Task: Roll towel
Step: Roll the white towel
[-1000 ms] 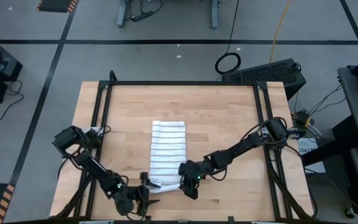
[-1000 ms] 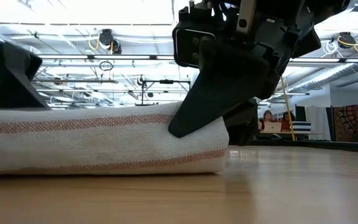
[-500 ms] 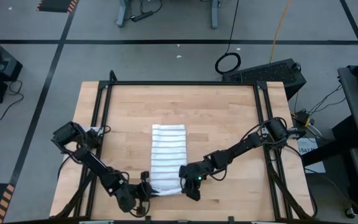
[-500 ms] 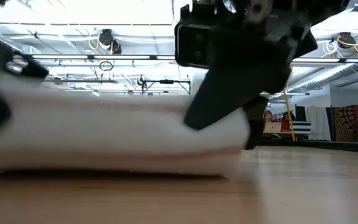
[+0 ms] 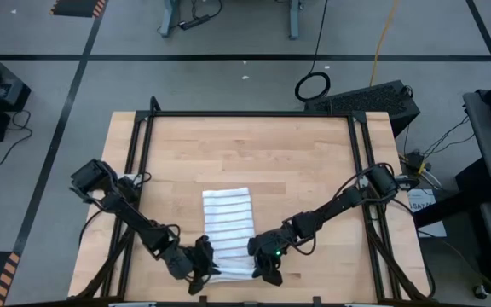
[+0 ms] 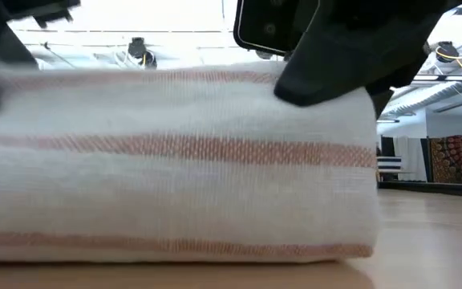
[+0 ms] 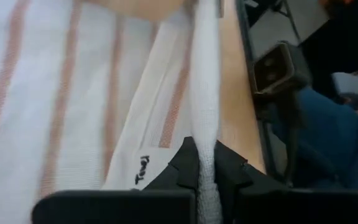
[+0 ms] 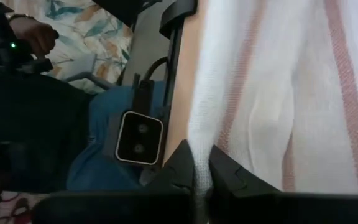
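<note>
I am looking at the wooden worktop first. The towel is lying flat in the middle, reaching to the near edge. I am holding its near end with both pincers so it lifts evenly and can curl over into a roll. The left gripper is pinching shut on the towel's near left corner. The right gripper is pinching shut on the near right corner. Both are squeezing only thin cloth.

1. The high view looked straight down on the whole table.
2. The low view sat at tabletop height, right against the towel.
3. Both wrist views looked closely along that towel's edge.
</note>
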`<state>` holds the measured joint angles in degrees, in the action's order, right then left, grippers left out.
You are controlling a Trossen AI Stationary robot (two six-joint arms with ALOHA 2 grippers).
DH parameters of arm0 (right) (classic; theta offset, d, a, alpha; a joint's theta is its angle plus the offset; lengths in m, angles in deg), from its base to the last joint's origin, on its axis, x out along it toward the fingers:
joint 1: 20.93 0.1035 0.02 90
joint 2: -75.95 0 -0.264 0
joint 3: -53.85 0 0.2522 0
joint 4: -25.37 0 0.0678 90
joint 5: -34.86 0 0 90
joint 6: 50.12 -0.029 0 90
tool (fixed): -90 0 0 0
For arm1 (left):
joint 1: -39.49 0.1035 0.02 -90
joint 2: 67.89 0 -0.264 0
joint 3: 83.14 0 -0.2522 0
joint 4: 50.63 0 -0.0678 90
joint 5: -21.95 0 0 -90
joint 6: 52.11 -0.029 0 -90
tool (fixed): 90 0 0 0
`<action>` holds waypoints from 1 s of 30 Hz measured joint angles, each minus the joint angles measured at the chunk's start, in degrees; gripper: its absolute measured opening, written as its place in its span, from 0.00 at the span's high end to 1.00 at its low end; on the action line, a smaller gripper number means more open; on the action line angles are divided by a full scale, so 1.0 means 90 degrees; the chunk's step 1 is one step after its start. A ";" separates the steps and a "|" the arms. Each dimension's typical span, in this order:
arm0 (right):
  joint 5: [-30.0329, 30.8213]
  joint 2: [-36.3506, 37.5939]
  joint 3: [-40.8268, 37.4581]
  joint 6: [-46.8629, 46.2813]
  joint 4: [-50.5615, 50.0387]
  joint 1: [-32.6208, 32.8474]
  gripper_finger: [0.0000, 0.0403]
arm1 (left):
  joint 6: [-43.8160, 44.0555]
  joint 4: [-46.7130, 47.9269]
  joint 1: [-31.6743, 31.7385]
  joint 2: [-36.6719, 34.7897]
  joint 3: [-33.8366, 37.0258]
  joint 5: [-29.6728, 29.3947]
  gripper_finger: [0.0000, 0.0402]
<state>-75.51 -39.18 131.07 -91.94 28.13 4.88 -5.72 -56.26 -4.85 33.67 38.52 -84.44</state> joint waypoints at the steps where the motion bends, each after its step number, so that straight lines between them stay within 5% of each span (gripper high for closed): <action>1: 0.0000 0.0000 0.0002 0.0085 -0.0044 -0.0012 0.98 | 0.0033 0.0020 0.0041 0.0000 0.0025 0.0036 0.96; 17: 0.0242 -0.0005 0.0002 0.0516 -0.0712 -0.0334 0.98 | 0.0649 -0.0131 0.0231 0.0000 0.0374 0.0482 0.95; 25: 0.0199 0.0021 -0.0024 0.0737 -0.0999 -0.0357 0.85 | 0.0649 -0.0028 0.0190 0.0010 0.0396 0.0656 0.95; 30: 0.0910 0.0166 -0.0019 0.0963 -0.1180 -0.0271 0.77 | 0.0606 -0.0027 0.0191 0.0010 0.0396 0.0592 0.95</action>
<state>-67.32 -37.69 130.90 -83.27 17.51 2.43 -0.26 -56.51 -3.13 33.76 42.08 -79.11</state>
